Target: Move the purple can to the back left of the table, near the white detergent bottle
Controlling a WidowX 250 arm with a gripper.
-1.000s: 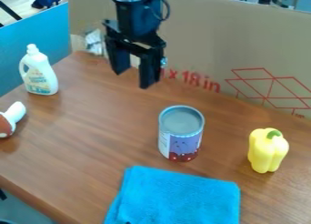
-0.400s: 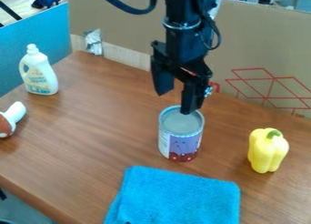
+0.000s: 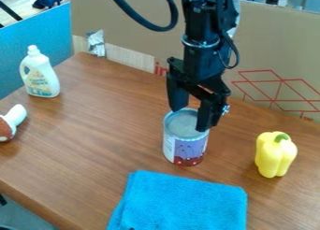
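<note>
In the camera view, the fingers [image 3: 207,114] stand spread apart at the top of an upright can [image 3: 185,152], holding nothing. One finger is at the rim's back left as seen here, the other in front of its right side; whether either touches the metal, I cannot tell. The black gripper [image 3: 191,119] hangs almost straight down on its arm [image 3: 201,51], which comes in from the top edge.

The can is on the table [image 3: 94,131], well in from the back edge, with its grey end up. As far as can be judged, work on it is at an early stage: the gripper is placed over it, but no grip is made and the can is not lifted.

Just in front of it lies a folded blue cloth [image 3: 184,203], by the table's near side. A yellow pepper [image 3: 275,154] stands apart to the right. By the left edge are an upright white bottle [image 3: 40,75] and, nearer the front, a white and reddish-brown toy [image 3: 14,118]. A cardboard sheet [image 3: 137,28] runs along the back edge.
</note>
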